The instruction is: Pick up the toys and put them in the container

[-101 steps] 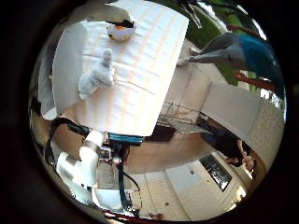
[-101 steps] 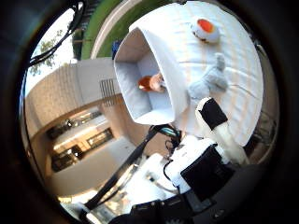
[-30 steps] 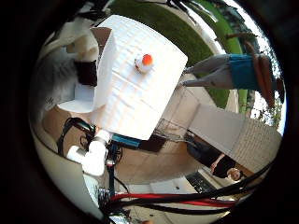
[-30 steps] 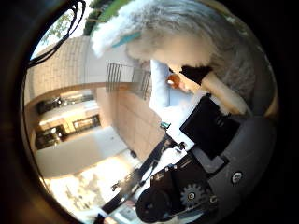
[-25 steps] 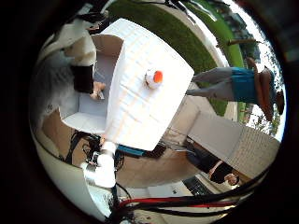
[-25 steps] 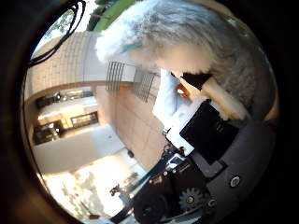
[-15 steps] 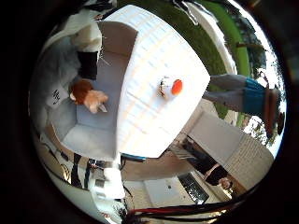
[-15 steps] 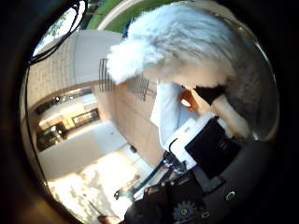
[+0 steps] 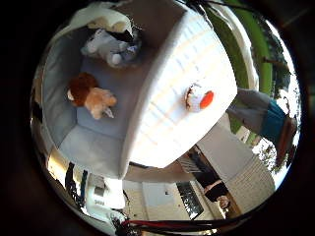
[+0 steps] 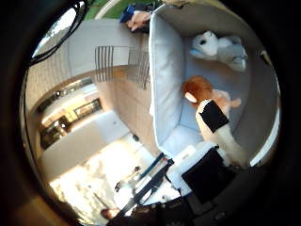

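- Two toys lie in the grey container (image 9: 61, 115): a white plush toy (image 10: 217, 47) and a brown plush toy (image 9: 91, 98).
- The hand (image 10: 218, 129) hangs above, fingers loose, holding nothing.
- An orange-and-white toy (image 9: 199, 97) waits on the bench (image 9: 187, 64); approach it from above, fingers spread wide.

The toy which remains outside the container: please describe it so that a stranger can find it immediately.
Start at the white-covered table and the grey container on it. On the cloth beside the container lies a small round white toy with an orange part. The brown plush and the grey-white plush lie inside the container; this one alone lies outside.
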Robot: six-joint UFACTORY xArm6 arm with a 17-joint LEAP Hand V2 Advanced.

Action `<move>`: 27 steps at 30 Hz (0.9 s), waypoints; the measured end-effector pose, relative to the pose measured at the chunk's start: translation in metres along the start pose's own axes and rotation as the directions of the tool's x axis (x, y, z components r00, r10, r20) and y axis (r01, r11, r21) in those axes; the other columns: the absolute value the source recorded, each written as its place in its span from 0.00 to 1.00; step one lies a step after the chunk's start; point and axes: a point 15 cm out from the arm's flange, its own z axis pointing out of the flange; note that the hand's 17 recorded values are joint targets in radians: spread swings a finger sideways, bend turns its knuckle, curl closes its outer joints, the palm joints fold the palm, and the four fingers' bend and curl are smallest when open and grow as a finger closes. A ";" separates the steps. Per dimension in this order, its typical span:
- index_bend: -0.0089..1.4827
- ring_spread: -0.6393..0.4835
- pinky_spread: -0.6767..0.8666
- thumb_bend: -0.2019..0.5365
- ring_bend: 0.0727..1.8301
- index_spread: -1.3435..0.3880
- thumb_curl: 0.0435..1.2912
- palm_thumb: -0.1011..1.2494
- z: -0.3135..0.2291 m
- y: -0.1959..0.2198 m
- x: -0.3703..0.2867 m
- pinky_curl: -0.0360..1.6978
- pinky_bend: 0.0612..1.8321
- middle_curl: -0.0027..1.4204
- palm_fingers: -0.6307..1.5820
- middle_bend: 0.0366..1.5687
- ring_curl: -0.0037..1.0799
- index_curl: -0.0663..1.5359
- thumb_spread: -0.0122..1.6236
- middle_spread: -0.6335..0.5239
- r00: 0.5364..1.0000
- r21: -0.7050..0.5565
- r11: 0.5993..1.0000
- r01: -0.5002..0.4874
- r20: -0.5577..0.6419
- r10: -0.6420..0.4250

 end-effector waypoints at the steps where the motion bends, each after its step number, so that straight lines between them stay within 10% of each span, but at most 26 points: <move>1: 0.12 0.85 0.74 0.23 0.16 0.51 0.36 0.68 -0.008 0.006 0.011 0.24 0.34 0.24 0.24 0.06 0.30 0.19 0.70 0.62 1.000 0.020 1.000 -0.017 0.001 0.017; 11: 0.11 0.83 0.74 0.24 0.17 0.55 0.34 0.66 -0.043 0.088 0.194 0.21 0.31 0.22 0.28 0.08 0.31 0.19 0.70 0.60 0.960 0.171 0.945 -0.278 0.006 0.281; 27: 0.12 0.82 0.74 0.24 0.17 0.61 0.34 0.64 -0.005 0.125 0.274 0.19 0.30 0.21 0.30 0.09 0.30 0.20 0.70 0.60 0.911 0.117 0.904 -0.412 0.051 0.408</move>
